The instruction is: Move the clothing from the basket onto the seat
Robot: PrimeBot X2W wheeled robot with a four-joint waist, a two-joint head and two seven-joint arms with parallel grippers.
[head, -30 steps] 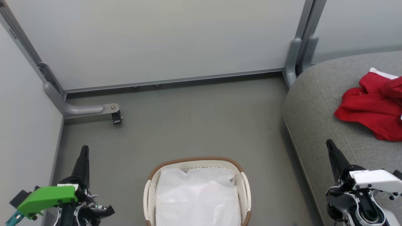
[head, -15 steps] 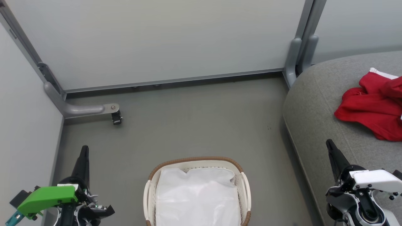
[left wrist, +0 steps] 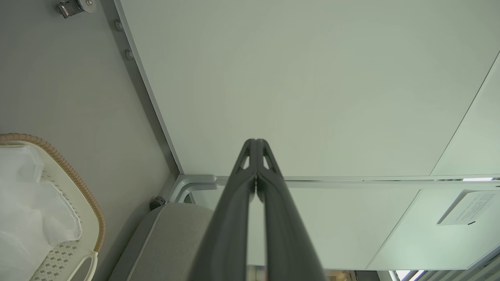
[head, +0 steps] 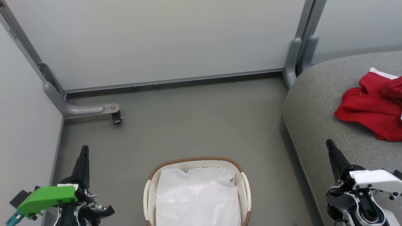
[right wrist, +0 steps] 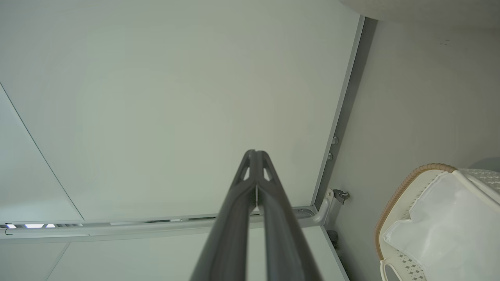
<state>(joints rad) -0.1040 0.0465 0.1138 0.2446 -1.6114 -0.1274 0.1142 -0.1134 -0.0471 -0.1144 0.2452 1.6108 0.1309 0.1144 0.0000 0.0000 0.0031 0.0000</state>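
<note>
The clothing is judged soft and light, best pinched at a raised fold, while the left gripper and right gripper are closed empty.

Bright red clothing lies in a crumpled heap, a white trim band at its far edge, on the rounded grey sofa to my right. Straight ahead of me, the white perforated basket with the brown woven rim stands upright on the floor, apart from the sofa, its white cloth liner rumpled inside.
</note>
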